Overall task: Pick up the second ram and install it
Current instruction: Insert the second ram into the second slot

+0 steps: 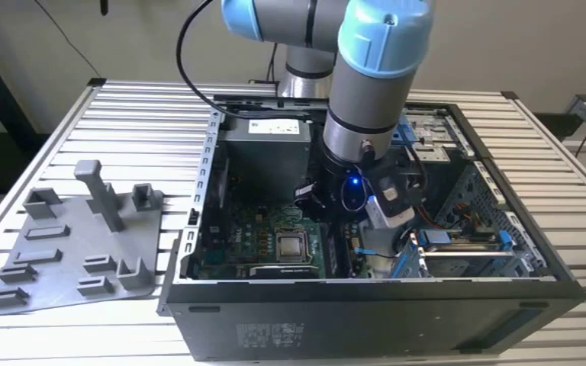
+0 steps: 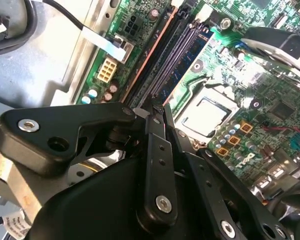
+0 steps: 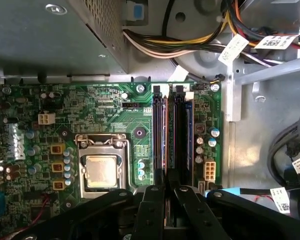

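- Gripper (image 3: 166, 192) down inside the open computer case (image 1: 375, 309), fingers pressed together over the memory slots (image 3: 171, 132).
- Second ram (image 3: 171, 135) appears seated in a slot; install looks nearly complete, latching unconfirmed.

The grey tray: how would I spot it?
Start at the slatted metal table in the exterior view. On that view's left, beside the open black computer case, lies the grey tray. Upright pegs poke from it, unlike anything nearby.
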`<state>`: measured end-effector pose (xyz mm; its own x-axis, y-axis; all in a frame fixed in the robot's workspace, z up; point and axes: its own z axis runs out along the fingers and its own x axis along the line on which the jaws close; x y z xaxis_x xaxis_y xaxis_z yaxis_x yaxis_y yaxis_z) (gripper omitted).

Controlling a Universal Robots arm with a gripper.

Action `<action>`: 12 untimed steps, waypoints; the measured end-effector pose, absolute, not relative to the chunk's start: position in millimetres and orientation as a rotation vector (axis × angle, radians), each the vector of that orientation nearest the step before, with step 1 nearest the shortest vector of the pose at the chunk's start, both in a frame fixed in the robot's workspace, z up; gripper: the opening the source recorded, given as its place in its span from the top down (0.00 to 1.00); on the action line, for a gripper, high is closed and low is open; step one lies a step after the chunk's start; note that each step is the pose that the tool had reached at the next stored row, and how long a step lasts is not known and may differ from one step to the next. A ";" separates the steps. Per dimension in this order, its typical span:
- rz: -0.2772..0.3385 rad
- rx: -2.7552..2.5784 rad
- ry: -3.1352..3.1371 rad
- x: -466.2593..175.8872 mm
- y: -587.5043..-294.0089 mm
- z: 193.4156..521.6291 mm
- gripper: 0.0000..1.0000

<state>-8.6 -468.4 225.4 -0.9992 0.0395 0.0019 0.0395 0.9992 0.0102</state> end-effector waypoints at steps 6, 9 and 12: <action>-0.016 -0.062 -3.139 -8.2 -468.4 224.5 0.86; -0.016 -0.062 -3.139 -7.3 -468.4 224.5 0.86; -0.016 -0.063 -3.139 -6.7 -468.4 224.4 0.86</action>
